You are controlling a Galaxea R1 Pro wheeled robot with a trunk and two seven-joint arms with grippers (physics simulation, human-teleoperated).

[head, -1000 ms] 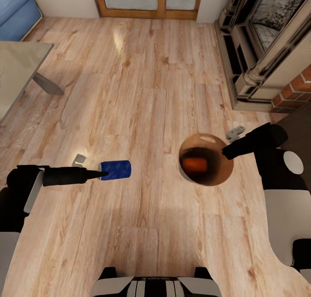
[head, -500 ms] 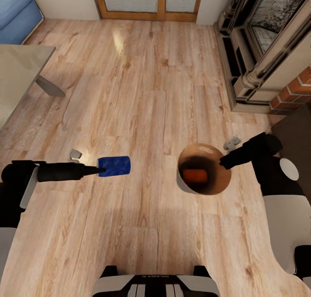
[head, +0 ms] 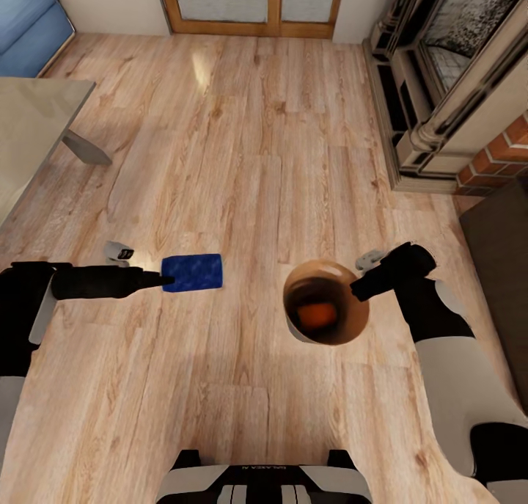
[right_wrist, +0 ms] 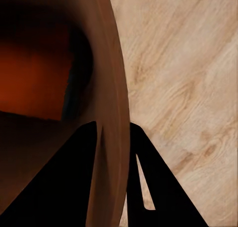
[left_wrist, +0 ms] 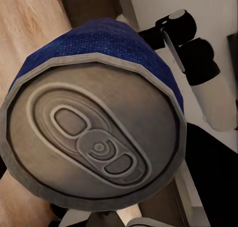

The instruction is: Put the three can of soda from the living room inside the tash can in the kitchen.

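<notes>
A dark blue can of soda [head: 192,272] lies sideways in the air over the wood floor, with my left gripper [head: 163,278] shut on its end. Its silver top [left_wrist: 94,145] faces the left wrist camera. The tash can [head: 350,319], coppery-brown inside, hangs to the right with my right gripper [head: 358,290] shut on its rim [right_wrist: 116,118], one finger inside the wall and one outside. An orange can of soda [head: 317,315] lies in its bottom and appears as a dim orange patch [right_wrist: 29,83] in the right wrist view.
This is the living room. A coffee table [head: 29,122] and blue sofa [head: 29,20] stand at the left, wood-framed glass doors [head: 253,5] at the back, a brick fireplace [head: 469,100] at the right, and a dark cabinet [head: 502,262] beside my right arm.
My right arm has carried the tash can leftward and nearer, toward the blue can. The left gripper with the blue can has drifted slightly up and left. The view has shifted a little.
</notes>
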